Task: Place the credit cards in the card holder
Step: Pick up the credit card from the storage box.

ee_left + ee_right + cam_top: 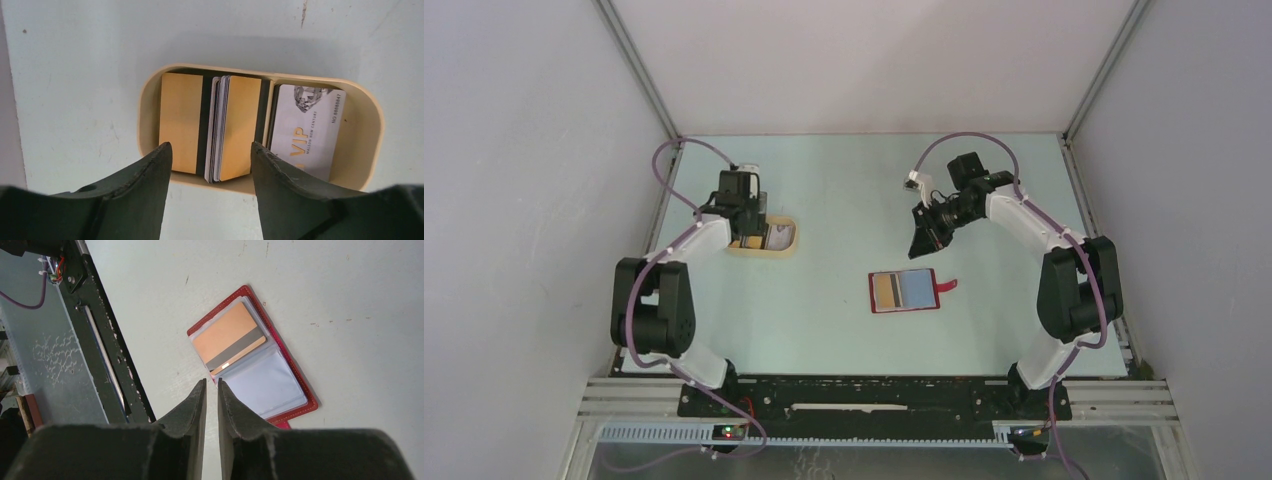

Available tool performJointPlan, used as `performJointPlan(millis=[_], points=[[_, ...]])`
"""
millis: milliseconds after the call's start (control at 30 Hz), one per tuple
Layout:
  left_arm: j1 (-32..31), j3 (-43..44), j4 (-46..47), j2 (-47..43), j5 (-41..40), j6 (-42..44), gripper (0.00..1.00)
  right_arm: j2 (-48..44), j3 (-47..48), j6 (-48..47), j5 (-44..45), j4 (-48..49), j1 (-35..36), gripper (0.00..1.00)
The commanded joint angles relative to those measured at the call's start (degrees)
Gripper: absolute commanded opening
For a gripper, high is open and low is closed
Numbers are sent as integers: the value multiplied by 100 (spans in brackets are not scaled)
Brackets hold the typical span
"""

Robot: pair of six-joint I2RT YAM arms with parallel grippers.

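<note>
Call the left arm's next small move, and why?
Probably close the jaws on the upright stack of cards. The left gripper hangs over the tan tray, jaws open either side of that stack and apparently not gripping yet. The card holder lies open on the table with one gold card sleeved and the other sleeve looking empty.

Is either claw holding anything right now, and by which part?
Nothing is held. The left claw hangs open over the cards in the tan tray; the right claw, nearly shut, is empty.
</note>
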Motion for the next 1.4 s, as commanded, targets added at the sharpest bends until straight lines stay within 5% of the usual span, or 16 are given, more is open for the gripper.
performJointPlan(millis=[0, 600, 1367], points=[[97, 517, -185, 312, 215, 276, 63, -101, 73, -73, -41, 48, -44, 22], [113, 792, -330, 893, -15, 381, 54, -65, 73, -93, -126, 28, -71, 22], [212, 721, -340, 603, -187, 335, 39, -74, 73, -120, -180, -7, -80, 22]])
